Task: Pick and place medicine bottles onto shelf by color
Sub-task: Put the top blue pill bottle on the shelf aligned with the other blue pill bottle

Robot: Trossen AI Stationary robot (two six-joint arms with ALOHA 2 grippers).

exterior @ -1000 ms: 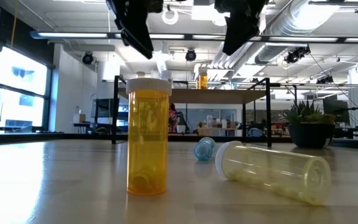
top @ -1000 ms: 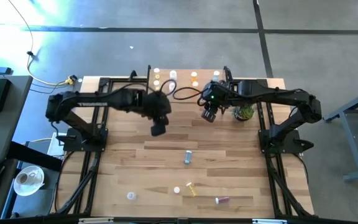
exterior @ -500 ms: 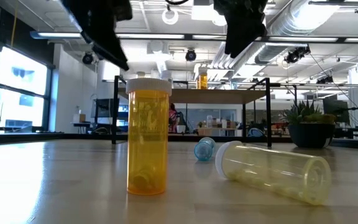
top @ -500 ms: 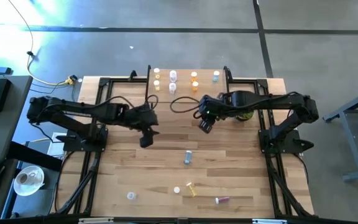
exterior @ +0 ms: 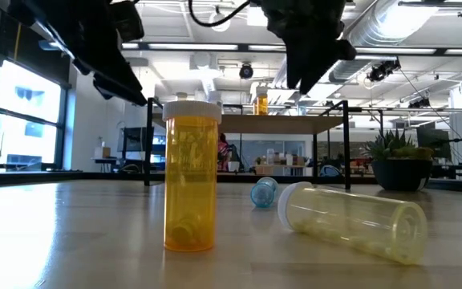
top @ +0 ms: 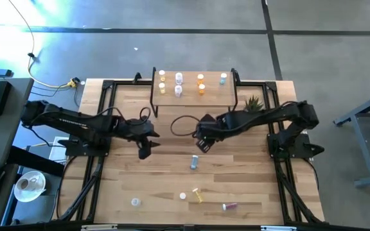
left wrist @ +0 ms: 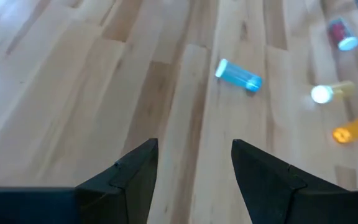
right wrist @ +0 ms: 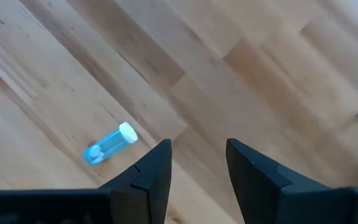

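Mid-frame on the table, blue bottle [top: 194, 162] lies just below the right pincer [top: 201, 144], long axis up-down; both pincers apart, empty; left pincer [top: 142, 153] farther.

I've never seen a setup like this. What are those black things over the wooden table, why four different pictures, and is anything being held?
They are two robot arms, each ending in a two-fingered hand. One picture looks straight down on the table; one sits at tabletop height; the other two come from cameras on each wrist, looking past that arm's dark fingers. The left hand and right hand both hang open and empty over the table's middle. Just beyond the right hand lies a blue bottle on its side. Nearer the front edge lie a few more medicine bottles, among them a yellow one and a reddish one. At the back stands a small shelf already carrying several bottles, with a potted plant beside it.
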